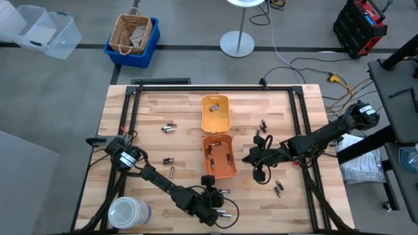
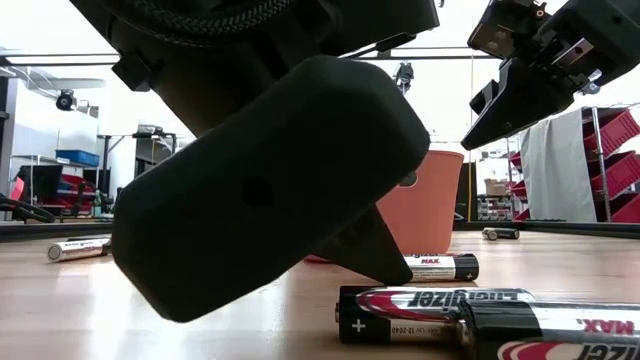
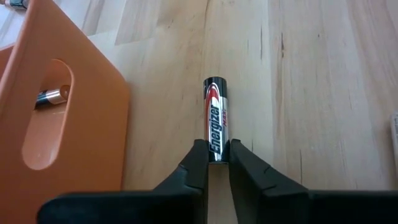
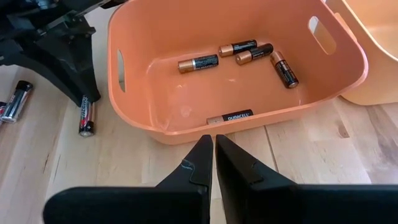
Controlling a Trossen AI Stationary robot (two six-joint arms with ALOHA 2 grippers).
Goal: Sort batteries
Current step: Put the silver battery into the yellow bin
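In the left wrist view a black and silver Energizer battery (image 3: 215, 115) lies on the wooden table beside the orange tray (image 1: 219, 156). My left gripper (image 3: 216, 152) is shut on its near end, just off the tray's near edge (image 1: 210, 184). My right gripper (image 4: 213, 144) is shut with nothing in it. It hovers above the table at the tray's right side (image 1: 250, 157). Several batteries (image 4: 249, 53) lie on the orange tray's floor. A yellow-orange tray (image 1: 215, 112) stands behind it. More batteries (image 1: 168, 128) lie loose on the table. My left gripper pinches the battery's near end (image 3: 215, 146) between its two fingertips. The fingers come in low from the table's left side and lie along the battery. The battery lies flat on the table, and most of its length sticks out past the fingertips.
Loose batteries lie left of the trays (image 1: 168, 160), at the right (image 1: 263, 124) and near right (image 1: 278, 189), and close to the low camera (image 2: 440, 315). A white plastic jar (image 1: 128, 212) stands at the near left corner. Cables trail off the table's right side.
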